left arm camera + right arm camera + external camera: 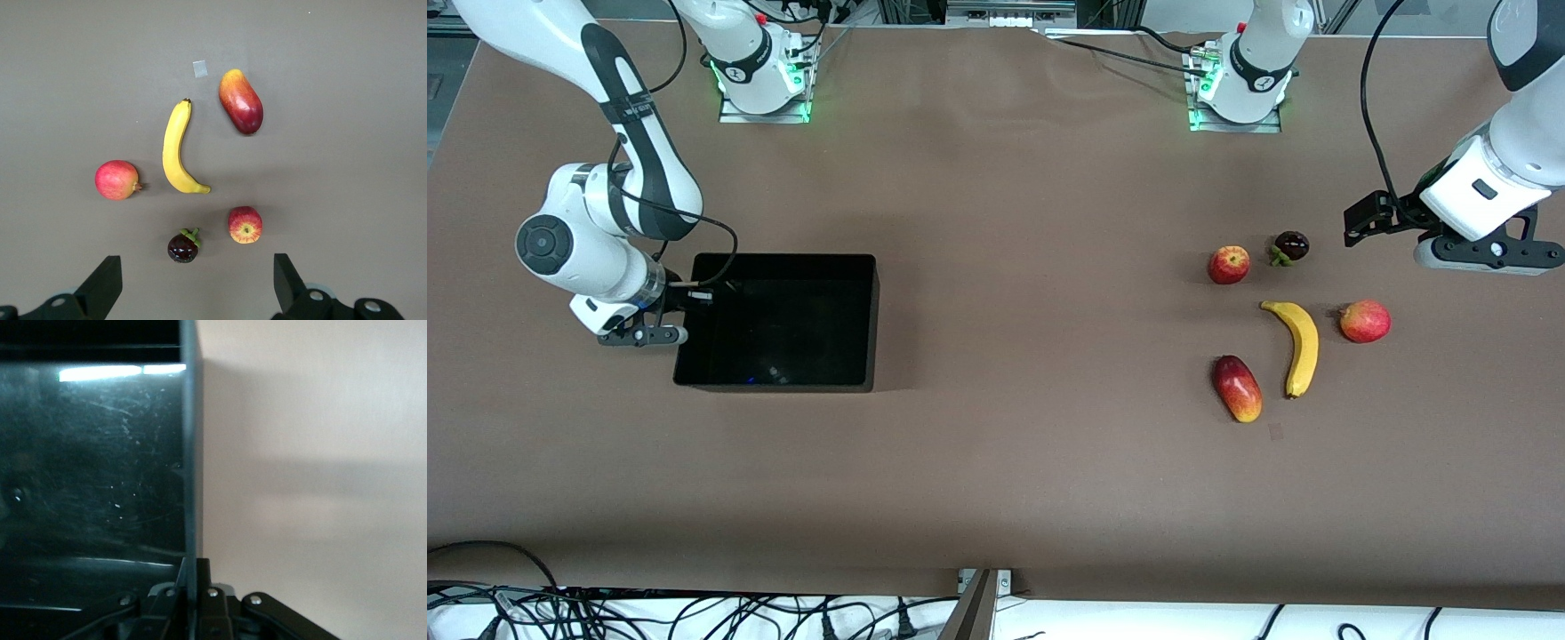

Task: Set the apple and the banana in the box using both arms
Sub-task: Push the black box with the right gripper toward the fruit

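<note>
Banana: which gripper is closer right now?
Left. The left gripper hangs open over the table by the fruit cluster, near the banana. The right gripper is at the other end, shut on the box wall.

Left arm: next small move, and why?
Probably lower the left gripper, open above the fruit cluster, toward the apple, which lies loose on the table below its fingers beside the mangosteen. The right gripper is shut on the box wall, and the box is empty; the banana can follow.

Red apple (1228, 265), curved banana (1296, 347) nearby (both on table), empty black box (869, 293)
</note>
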